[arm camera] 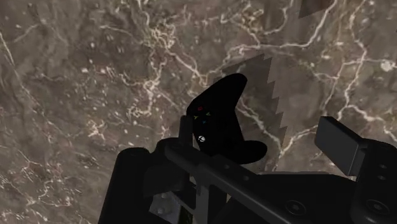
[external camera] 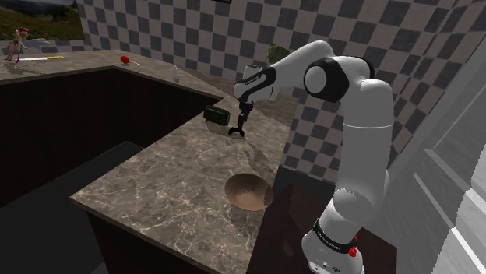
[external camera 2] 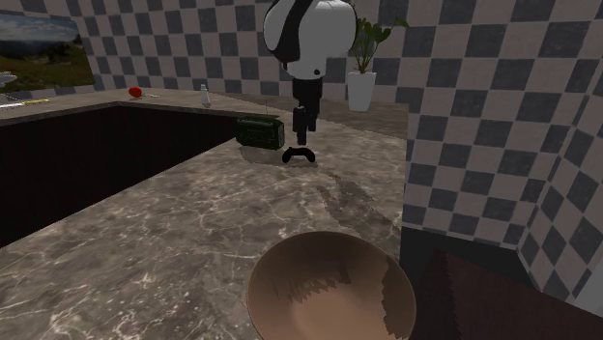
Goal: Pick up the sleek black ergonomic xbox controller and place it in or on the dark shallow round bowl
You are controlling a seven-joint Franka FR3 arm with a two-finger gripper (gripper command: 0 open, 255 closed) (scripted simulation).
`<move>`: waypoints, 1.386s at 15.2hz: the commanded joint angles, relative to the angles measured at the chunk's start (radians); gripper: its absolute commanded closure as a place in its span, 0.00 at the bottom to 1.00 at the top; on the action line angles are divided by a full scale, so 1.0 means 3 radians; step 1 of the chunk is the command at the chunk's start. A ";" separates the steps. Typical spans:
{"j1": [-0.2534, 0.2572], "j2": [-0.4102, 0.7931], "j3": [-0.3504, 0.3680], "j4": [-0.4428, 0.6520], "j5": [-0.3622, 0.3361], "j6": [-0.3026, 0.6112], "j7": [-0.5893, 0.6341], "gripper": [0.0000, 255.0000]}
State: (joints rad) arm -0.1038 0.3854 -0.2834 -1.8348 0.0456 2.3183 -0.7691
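While the fingers (arm camera: 340, 145) stand apart, controller (arm camera: 219, 121) below them, on counter (arm camera: 95, 76)

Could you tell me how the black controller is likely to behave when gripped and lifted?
The controller looks solidly moulded, so it probably won't flop. Its curved handles might slip when pinched. Lying flat on the countertop, it seems unlikely to roll.
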 commanded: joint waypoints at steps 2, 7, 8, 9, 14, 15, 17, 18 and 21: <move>-0.0036 0.0142 0.0022 0.0072 0.0046 0.0079 -0.0048 0.00; -0.0066 0.0282 0.0046 0.0065 0.0089 0.0223 -0.0074 0.00; -0.0066 0.0283 0.0046 0.0065 0.0089 0.0223 -0.0075 0.00; -0.0066 0.0283 0.0046 0.0066 0.0089 0.0223 -0.0075 0.00; -0.0066 0.0282 0.0046 0.0065 0.0089 0.0222 -0.0074 0.00; -0.0066 0.0282 0.0046 0.0065 0.0089 0.0222 -0.0074 0.00; -0.0066 0.0282 0.0046 0.0065 0.0089 0.0222 -0.0074 1.00; -0.0066 0.0282 0.0046 0.0065 0.0089 0.0222 -0.0074 1.00; -0.0065 0.0278 0.0045 0.0059 0.0088 0.0225 -0.0075 1.00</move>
State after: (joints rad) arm -0.1240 0.4662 -0.2710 -1.8148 0.0719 2.3852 -0.7917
